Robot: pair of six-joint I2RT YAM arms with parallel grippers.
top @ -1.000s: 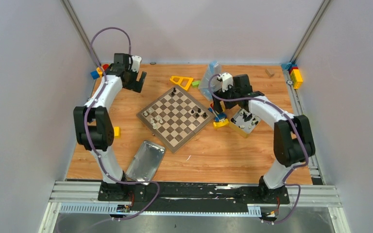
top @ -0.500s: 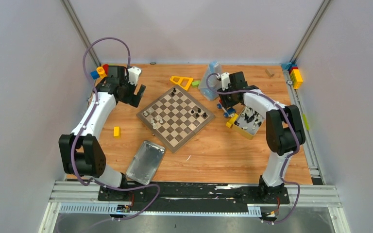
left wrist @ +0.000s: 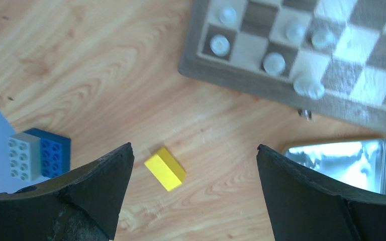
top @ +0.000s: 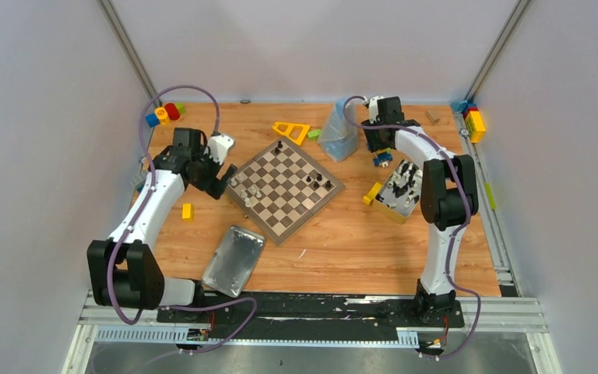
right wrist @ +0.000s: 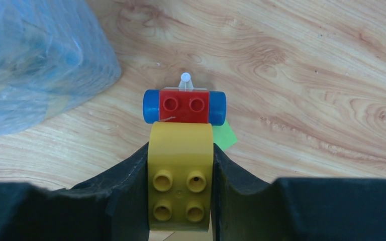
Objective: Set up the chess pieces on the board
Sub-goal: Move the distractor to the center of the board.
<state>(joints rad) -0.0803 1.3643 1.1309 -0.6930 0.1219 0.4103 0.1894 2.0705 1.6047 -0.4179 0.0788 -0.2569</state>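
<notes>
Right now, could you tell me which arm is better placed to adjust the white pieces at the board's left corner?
Left. The left gripper is open and empty, just off the board beside the white pieces. The right gripper is shut on a yellow toy block, off by the plastic bag.

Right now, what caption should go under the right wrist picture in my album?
Right gripper clamps a yellow toy block tipped with a red-and-blue wheel piece, beside a crinkly plastic bag.
</notes>
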